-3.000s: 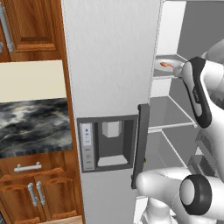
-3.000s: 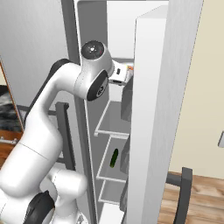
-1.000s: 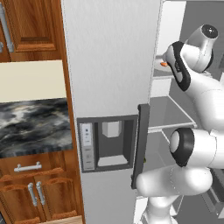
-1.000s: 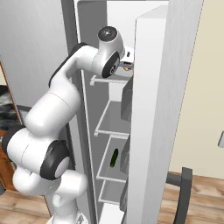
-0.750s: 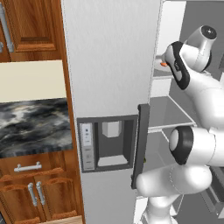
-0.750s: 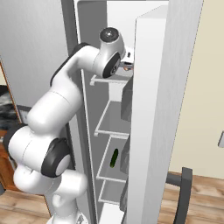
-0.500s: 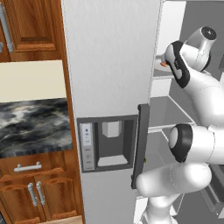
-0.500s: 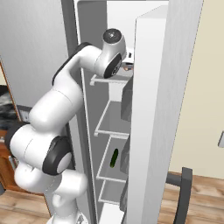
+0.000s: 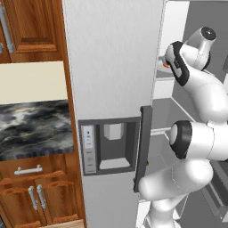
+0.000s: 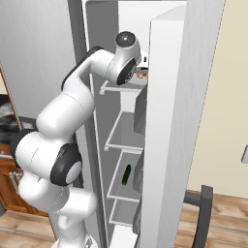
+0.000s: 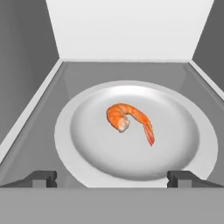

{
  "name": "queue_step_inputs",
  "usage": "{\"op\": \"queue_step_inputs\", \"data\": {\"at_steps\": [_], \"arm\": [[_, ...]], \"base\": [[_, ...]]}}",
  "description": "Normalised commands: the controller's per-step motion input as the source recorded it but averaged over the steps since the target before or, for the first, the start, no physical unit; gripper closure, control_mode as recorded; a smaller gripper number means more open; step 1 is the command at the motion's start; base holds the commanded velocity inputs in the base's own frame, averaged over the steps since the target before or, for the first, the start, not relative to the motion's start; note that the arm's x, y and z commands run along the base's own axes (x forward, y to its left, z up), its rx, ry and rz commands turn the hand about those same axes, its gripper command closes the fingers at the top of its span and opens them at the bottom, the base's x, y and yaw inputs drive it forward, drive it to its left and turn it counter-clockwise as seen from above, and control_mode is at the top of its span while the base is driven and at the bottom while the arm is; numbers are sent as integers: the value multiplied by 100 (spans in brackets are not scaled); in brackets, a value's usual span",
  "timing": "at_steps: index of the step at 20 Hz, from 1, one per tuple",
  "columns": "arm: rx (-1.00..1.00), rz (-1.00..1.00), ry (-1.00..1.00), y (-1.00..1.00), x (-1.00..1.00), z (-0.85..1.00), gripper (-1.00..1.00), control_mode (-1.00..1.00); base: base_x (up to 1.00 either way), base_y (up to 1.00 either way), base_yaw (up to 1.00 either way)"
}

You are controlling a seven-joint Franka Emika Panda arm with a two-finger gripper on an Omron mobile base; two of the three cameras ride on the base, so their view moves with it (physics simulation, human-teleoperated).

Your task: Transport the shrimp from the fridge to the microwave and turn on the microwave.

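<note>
The shrimp (image 11: 129, 121) is orange and curled, lying in the middle of a white plate (image 11: 83, 148) on the fridge's top shelf. My gripper (image 11: 112, 177) hovers just before the plate's near rim, open, its two dark tips wide apart with nothing between them. In the left base view the fridge (image 9: 111, 67) shows its closed door with the dispenser recess, and the arm reaches past it to the shelf, where a sliver of the shrimp (image 9: 165, 65) peeks out. From the right base view the shrimp (image 10: 142, 75) sits beside the hand. The microwave is out of view.
The fridge's open door (image 10: 179, 121) stands close on the arm's right. Grey shelf walls box in the plate on both sides. A green cucumber (image 10: 126, 175) lies on a lower shelf. Wooden cabinets (image 9: 26, 22) and a marbled counter (image 9: 31, 129) are to the left.
Since three seconds ago the arm has folded up higher and the hand has gone deeper over the top shelf. Over the last second it has barely crept further in.
</note>
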Motion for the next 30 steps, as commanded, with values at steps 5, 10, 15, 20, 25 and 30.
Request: {"op": "queue_step_inputs", "data": {"at_steps": [5, 10, 15, 20, 25, 30], "arm": [[-1, 0, 0, 0, 26, 0, -100, -100], [0, 0, 4, 0, 26, -2, -100, -100], [0, 0, 9, -4, 25, -8, -100, -100], [0, 3, 8, -6, 29, -8, -100, -100], [0, 4, 7, -10, 26, -7, -100, -100], [0, 4, 7, -13, 25, -9, -100, -100]], "base": [[0, 0, 0], [0, 0, 0], [0, 0, 0], [0, 0, 0], [0, 0, 0], [0, 0, 0]]}}
